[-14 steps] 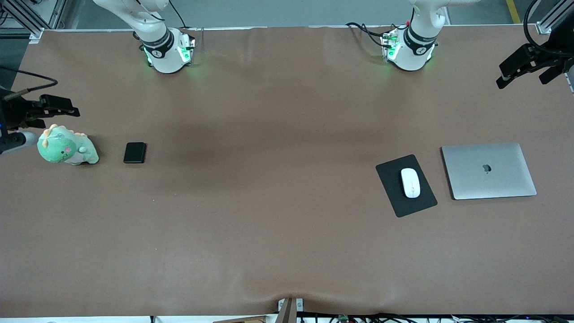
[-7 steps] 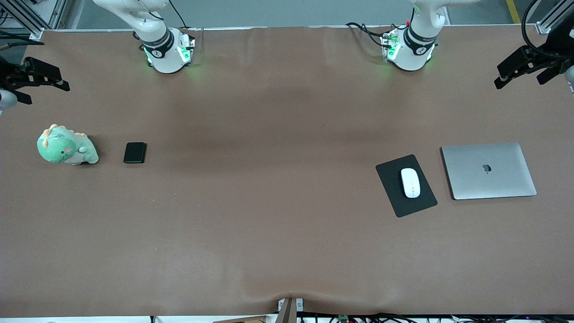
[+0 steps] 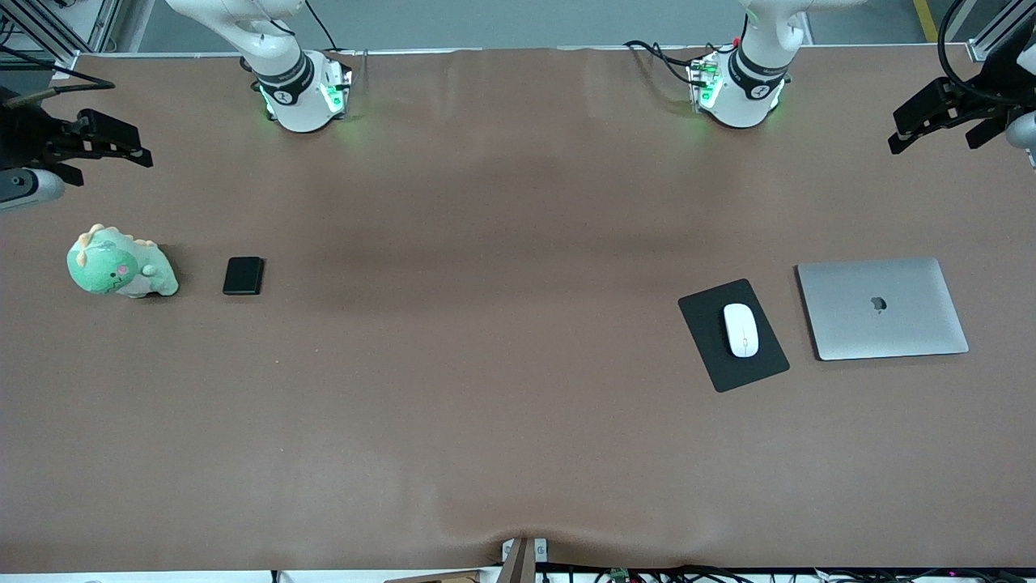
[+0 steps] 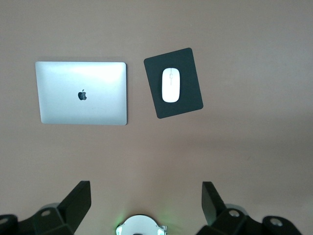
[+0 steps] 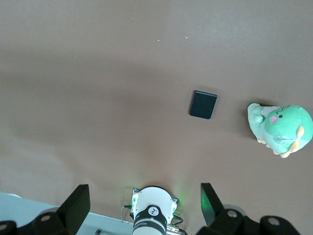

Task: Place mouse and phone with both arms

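Note:
The white mouse [image 3: 740, 329] lies on a black pad [image 3: 712, 356] toward the left arm's end of the table; it also shows in the left wrist view [image 4: 170, 85]. The black phone [image 3: 244, 275] lies flat on the table toward the right arm's end, beside a green plush; it also shows in the right wrist view [image 5: 203, 104]. My left gripper [image 3: 931, 138] [image 4: 145, 200] is open and empty, high over the table's edge at the left arm's end. My right gripper [image 3: 109, 162] [image 5: 143, 203] is open and empty, high over the table's edge at the right arm's end.
A closed silver laptop [image 3: 882, 308] [image 4: 82, 93] lies beside the pad, closer to the table's end. A green dinosaur plush [image 3: 121, 263] [image 5: 280, 128] sits beside the phone, closer to the other end. The brown table [image 3: 502, 324] is bare between the two groups.
My right gripper rose away from the plush, then shifted slightly toward the table's middle. My left gripper barely shifted. The mouse, the phone and the other things have not moved.

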